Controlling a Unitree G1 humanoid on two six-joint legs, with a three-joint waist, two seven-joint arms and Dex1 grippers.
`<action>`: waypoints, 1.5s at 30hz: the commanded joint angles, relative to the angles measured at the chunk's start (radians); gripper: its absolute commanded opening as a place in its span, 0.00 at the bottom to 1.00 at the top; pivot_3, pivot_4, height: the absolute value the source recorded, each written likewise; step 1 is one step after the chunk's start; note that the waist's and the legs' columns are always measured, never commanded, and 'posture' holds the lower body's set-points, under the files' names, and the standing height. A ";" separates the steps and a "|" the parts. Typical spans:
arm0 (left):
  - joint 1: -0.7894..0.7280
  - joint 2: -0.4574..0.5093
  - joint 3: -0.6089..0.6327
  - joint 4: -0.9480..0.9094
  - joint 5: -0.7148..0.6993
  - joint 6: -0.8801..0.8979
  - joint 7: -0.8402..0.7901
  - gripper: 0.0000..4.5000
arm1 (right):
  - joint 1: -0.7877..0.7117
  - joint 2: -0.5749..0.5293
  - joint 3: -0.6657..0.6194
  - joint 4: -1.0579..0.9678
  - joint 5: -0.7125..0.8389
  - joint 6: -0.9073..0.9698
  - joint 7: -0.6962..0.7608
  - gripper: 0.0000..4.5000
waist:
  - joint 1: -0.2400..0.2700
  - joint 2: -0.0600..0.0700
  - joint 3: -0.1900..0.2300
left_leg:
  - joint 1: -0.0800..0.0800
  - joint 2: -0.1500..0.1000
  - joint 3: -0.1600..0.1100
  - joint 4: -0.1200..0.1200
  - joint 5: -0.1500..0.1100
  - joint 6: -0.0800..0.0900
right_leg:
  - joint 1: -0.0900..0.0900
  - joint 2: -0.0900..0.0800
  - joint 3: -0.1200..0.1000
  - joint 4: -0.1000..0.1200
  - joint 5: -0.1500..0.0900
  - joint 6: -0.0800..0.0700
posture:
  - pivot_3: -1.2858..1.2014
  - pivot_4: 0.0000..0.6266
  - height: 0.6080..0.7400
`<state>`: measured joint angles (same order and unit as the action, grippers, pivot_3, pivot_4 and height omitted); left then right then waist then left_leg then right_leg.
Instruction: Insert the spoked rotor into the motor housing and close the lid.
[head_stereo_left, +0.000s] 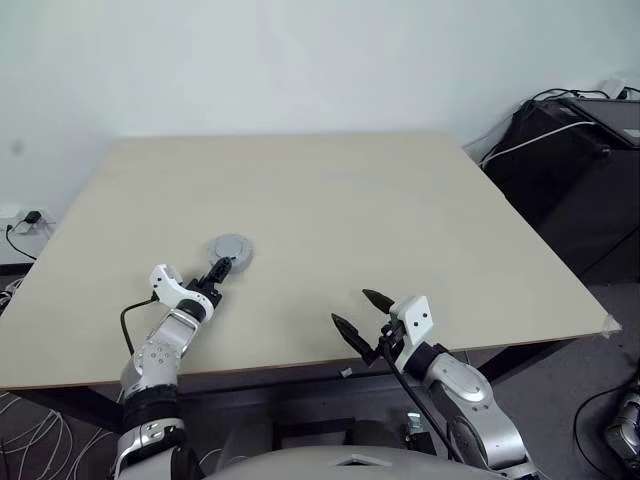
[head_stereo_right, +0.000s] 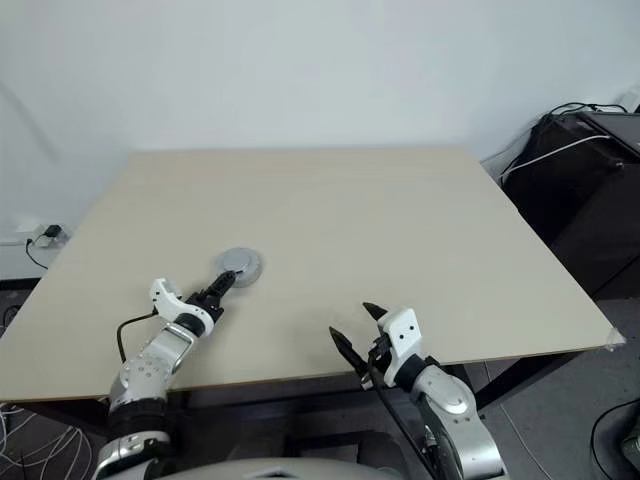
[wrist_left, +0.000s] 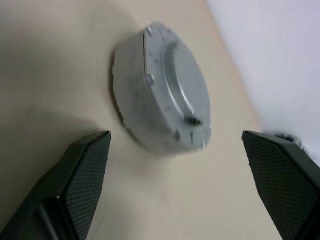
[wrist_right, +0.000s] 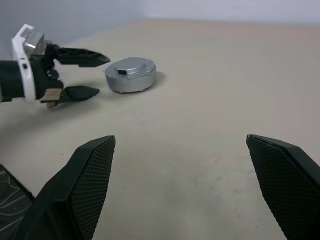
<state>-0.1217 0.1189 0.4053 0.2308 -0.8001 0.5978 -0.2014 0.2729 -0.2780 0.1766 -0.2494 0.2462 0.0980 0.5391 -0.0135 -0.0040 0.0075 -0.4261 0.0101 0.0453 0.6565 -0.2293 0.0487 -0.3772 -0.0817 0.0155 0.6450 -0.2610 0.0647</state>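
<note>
Lid (head_stereo_left: 232, 250) seated on the closed motor assembly, mid-left on the table (head_stereo_left: 420, 230) — looks finished. Left gripper (head_stereo_left: 220, 272) released, fingers spread just short of it; right gripper (head_stereo_left: 362, 313) spread too, well apart. Best retreat straight back — no brushing the rim.

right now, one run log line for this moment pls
stage: lid closed on the assembled motor, on table | left tool: open, just short of it, not touching | right tool: open, empty
</note>
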 joint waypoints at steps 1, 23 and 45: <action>0.074 0.045 -0.077 -0.089 0.063 0.027 -0.059 0.99 | -0.021 0.002 -0.008 -0.037 0.016 0.003 0.004 1.00 | -0.001 0.002 -0.002 | 0.000 0.000 0.000 0.000 0.000 0.000 | 0.000 0.000 0.000 0.000 0.000 0.000 | 0.52 0.00 1.00; 0.453 0.014 -0.460 -0.296 0.794 -0.962 -0.077 0.99 | 0.046 0.108 -0.082 0.065 -0.063 -0.251 -0.125 1.00 | 0.004 0.008 -0.006 | -0.003 -0.002 0.005 -0.010 0.000 0.000 | -0.006 -0.007 0.003 -0.002 -0.003 -0.004 | 0.52 0.00 1.00; 0.465 0.005 -0.461 -0.312 0.779 -1.001 -0.041 0.99 | 0.103 0.128 -0.088 0.163 -0.107 -0.341 -0.164 1.00 | 0.003 0.010 -0.004 | -0.002 -0.001 0.005 -0.008 0.000 0.000 | -0.006 -0.006 -0.004 -0.001 -0.003 -0.003 | 0.52 0.00 1.00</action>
<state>0.3536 0.1214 -0.0524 -0.0391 -0.0101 -0.3988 -0.2415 0.3820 -0.1526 0.0915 -0.0771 0.1414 -0.2176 0.3775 -0.0103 0.0057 0.0031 -0.4281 0.0089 0.0502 0.6483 -0.2293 0.0490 -0.3829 -0.0874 0.0110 0.6435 -0.2640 0.0616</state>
